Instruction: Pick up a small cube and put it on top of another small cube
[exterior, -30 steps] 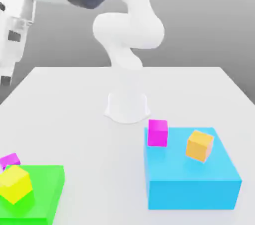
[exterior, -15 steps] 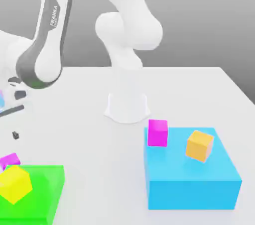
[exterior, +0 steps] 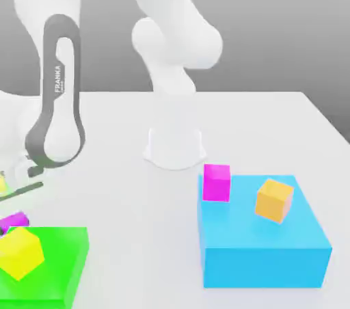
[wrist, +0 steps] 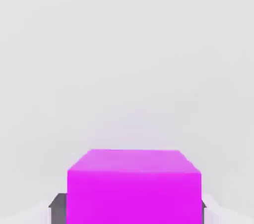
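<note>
A small magenta cube [exterior: 14, 221] lies on the white table just behind the green block [exterior: 55, 263], at the exterior view's left. My gripper [exterior: 11, 213] has come down over it at that edge of the picture. In the hand view this magenta cube [wrist: 134, 186] sits between my dark finger pads [wrist: 58, 209], which press on both of its sides. A yellow cube [exterior: 20, 251] rests on the green block. A second magenta cube [exterior: 217, 182] stands at the back corner of the blue block [exterior: 263, 249], and an orange cube [exterior: 275, 199] sits on top of that block.
The arm's white base [exterior: 174, 147] stands at the middle of the table [exterior: 116, 184]. The bent arm link [exterior: 58, 96] hangs over the left side. Bare table lies between the green and blue blocks.
The arm has swung down toward the exterior view's left and lowered over the magenta cube beside the green block. The jaws have closed in onto that cube.
</note>
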